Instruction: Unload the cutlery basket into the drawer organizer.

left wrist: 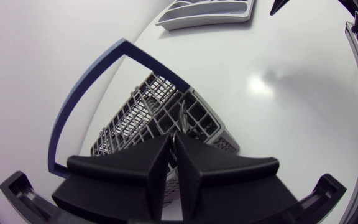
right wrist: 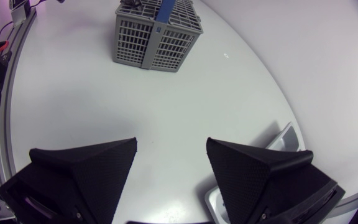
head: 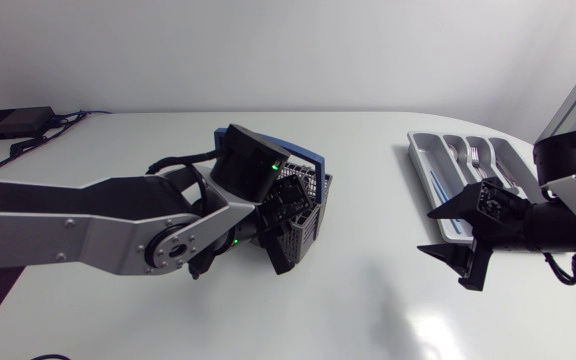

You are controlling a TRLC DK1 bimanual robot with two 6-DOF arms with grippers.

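Left jaws nearly closed, pinching a thin utensil [left wrist: 180,124] down inside the basket [left wrist: 138,115]. Right jaws wide open, empty, hovering above the surface [head: 368,290] well apart from the basket. Organizer [head: 423,150] also well apart from the basket, on the right arm's side, with forks [head: 473,155] in it.

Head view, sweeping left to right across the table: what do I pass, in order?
black box → left arm → cutlery basket → drawer organizer
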